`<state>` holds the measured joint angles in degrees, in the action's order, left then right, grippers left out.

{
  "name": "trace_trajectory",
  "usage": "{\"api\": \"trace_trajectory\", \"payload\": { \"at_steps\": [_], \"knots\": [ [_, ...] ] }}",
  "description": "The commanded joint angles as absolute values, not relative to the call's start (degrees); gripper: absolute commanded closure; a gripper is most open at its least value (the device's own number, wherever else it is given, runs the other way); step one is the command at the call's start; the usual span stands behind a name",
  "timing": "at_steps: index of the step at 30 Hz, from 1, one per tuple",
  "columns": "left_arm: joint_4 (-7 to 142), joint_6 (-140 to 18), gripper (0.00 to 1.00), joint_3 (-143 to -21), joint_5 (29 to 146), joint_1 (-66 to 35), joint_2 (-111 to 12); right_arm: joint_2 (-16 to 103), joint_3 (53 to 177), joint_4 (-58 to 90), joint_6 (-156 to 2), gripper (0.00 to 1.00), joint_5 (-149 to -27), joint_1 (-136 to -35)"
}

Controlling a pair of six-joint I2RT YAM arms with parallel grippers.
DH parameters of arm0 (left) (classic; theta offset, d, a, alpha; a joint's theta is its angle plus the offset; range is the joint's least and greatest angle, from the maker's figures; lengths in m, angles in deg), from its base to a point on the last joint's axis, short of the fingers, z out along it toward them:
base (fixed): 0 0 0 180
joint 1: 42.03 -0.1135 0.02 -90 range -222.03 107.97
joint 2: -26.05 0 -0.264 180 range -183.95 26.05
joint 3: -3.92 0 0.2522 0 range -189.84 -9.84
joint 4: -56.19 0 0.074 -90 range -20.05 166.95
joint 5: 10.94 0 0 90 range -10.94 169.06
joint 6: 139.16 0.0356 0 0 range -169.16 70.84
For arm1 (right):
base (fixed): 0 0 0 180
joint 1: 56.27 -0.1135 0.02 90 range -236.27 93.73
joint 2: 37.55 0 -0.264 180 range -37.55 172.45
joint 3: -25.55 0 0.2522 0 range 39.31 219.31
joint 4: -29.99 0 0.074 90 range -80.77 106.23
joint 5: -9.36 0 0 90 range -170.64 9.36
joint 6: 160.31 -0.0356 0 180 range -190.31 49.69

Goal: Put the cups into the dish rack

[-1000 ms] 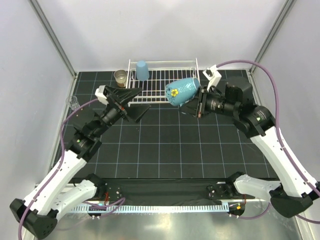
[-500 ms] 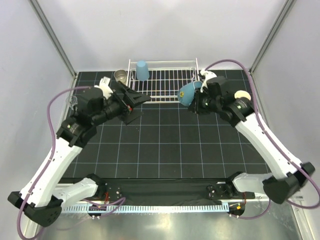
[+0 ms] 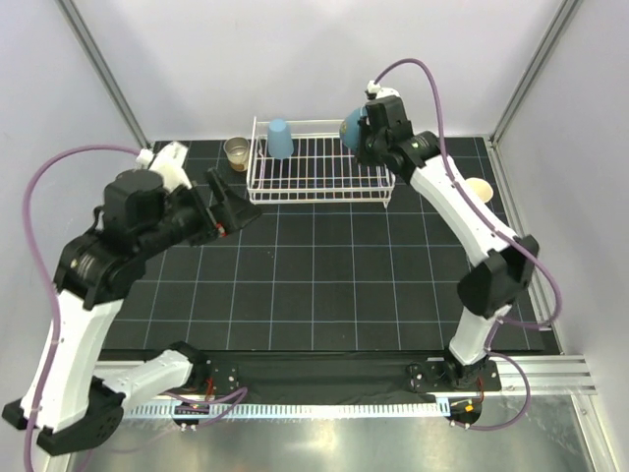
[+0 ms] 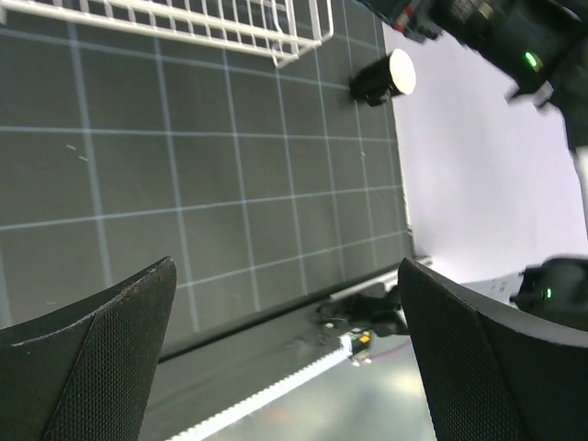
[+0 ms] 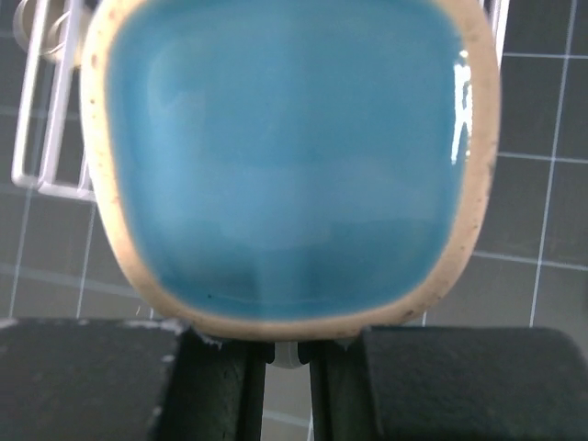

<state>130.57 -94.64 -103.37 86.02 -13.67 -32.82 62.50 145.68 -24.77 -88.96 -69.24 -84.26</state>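
One teal mug (image 3: 351, 126) is hanging above the far right corner of the dish rack (image 3: 314, 193); we are logging it as the cup in hand. The right gripper (image 3: 368, 136) is clamping it. In the wrist view the jaws are standing nearly together under the mug's cream rim, pinching something narrow that we are taking for the handle, though the mug body is hiding the contact. The mug's mouth is facing back toward the wrist, so it is sitting tilted in the grip, not upright.

Inside the rack, toward its far left, one light blue tumbler (image 3: 280, 139) is standing mouth down. Just outside the rack's left wall a tan metallic cup (image 3: 236, 152) is standing on the table (image 3: 324, 285). Off the rack's right side a black cup (image 3: 478, 189) is showing its cream inside, partly behind the right arm (image 3: 462, 221). The left gripper (image 3: 228, 197) is hovering off the rack's front left corner, jaws spread wide with nothing between them.

Risks we are noting:
- The mug is hanging over the corner, not the open grid. A straight descent could land its rim on the raised side wire and tip it out toward the black cup.
- A pinch on so narrow a part is leaving the heavy body free to swing, so a quick wrist turn could twist it loose.
- Letting go from this height could make it bounce on the wires or jolt the light rack.
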Motion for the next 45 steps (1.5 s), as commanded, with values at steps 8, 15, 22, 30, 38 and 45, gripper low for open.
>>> {"api": "trace_trajectory", "payload": {
  "at_steps": [8,15,22,30,38,45],
  "knots": [
    [136.0,-88.4,0.0,-104.3,74.9,-14.0,-26.8,80.8,164.1,-19.9,-90.6,0.96,-65.7,-77.5],
    [143.3,-84.2,0.0,-112.7,70.2,-14.0,-31.9,86.4,168.4,-17.9,-89.6,0.96,-64.4,-77.5],
    [144.3,-84.7,0.0,-113.3,68.7,-14.0,-33.4,92.0,171.8,-18.8,-91.2,0.96,-60.9,-77.4],
    [144.9,-84.6,0.0,-112.8,64.6,-14.0,-30.5,95.2,171.1,-18.6,-91.6,0.96,-61.7,-77.4],
    [145.5,-84.0,0.0,-113.7,62.2,-14.0,-30.5,99.1,174.0,-19.0,-88.8,0.96,-62.5,-77.4],
    [145.1,-83.9,0.0,-114.3,61.2,-14.0,-30.9,100.6,174.7,-19.0,-87.6,0.96,-61.8,-76.8]
  ]
}}
